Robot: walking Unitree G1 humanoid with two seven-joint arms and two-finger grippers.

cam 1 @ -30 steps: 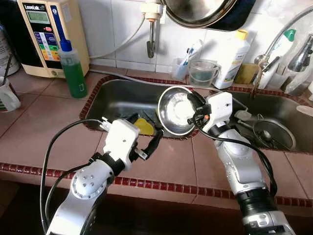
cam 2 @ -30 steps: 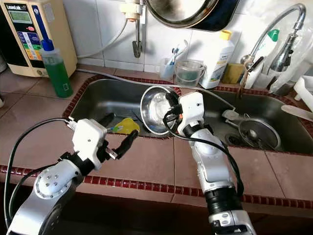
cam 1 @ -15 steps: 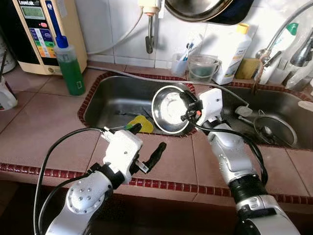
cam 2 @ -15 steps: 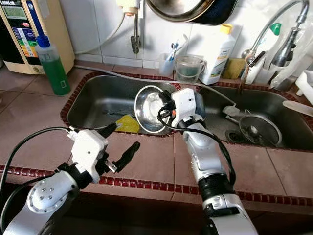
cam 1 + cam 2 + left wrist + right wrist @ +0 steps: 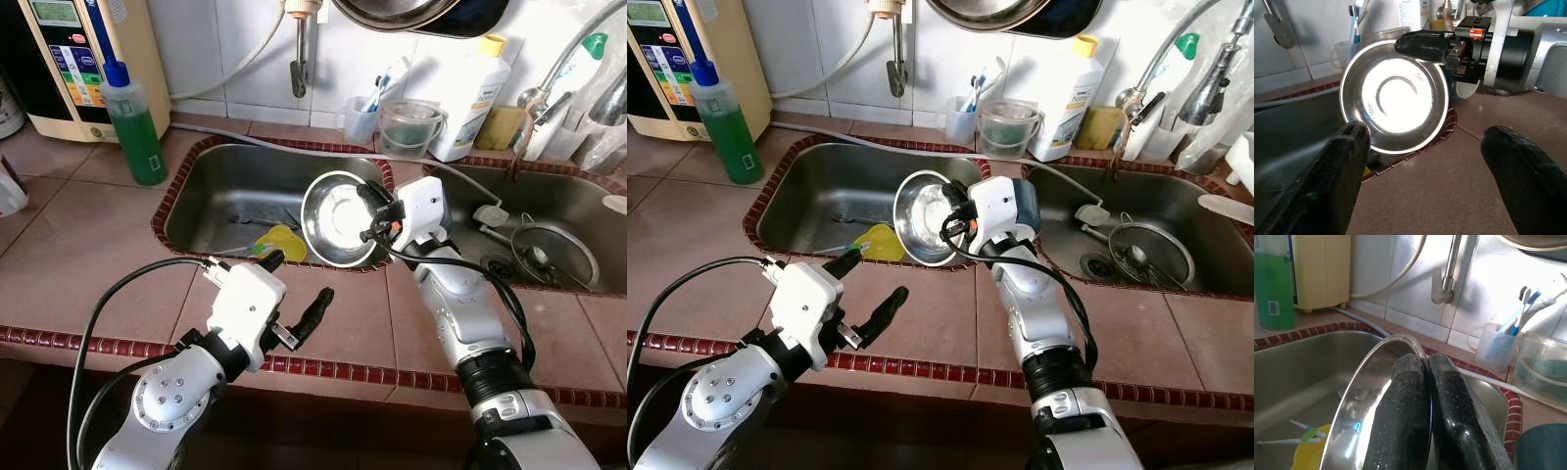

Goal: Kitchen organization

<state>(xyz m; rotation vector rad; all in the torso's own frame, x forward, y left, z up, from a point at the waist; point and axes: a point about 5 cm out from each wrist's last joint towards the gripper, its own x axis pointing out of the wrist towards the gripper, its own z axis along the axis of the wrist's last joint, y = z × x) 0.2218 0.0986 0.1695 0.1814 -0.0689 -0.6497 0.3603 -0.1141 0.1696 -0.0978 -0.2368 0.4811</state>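
A shiny steel bowl (image 5: 336, 208) is held tilted on its side over the front right corner of the left sink (image 5: 221, 184). My right gripper (image 5: 371, 207) is shut on the bowl's rim, and the right wrist view has both fingers pinching that rim (image 5: 1382, 360). My left gripper (image 5: 297, 277) hovers open above the tiled counter just in front of the sink, nothing between its fingers. From the left wrist view the bowl (image 5: 1396, 95) faces the open left gripper (image 5: 1432, 152), with the right gripper (image 5: 1422, 44) on its upper rim.
A yellow utensil (image 5: 285, 241) and cutlery lie in the left sink. On the counter stand a green soap bottle (image 5: 132, 122), a water purifier (image 5: 80, 49), a toothbrush cup (image 5: 361, 118), a clear jug (image 5: 408, 127) and a white bottle (image 5: 472, 98). A strainer (image 5: 554, 257) sits in the right sink.
The camera view has shifted. My left gripper has drawn back a little from the sink edge over the counter. The right gripper still holds the bowl, now slightly further left.
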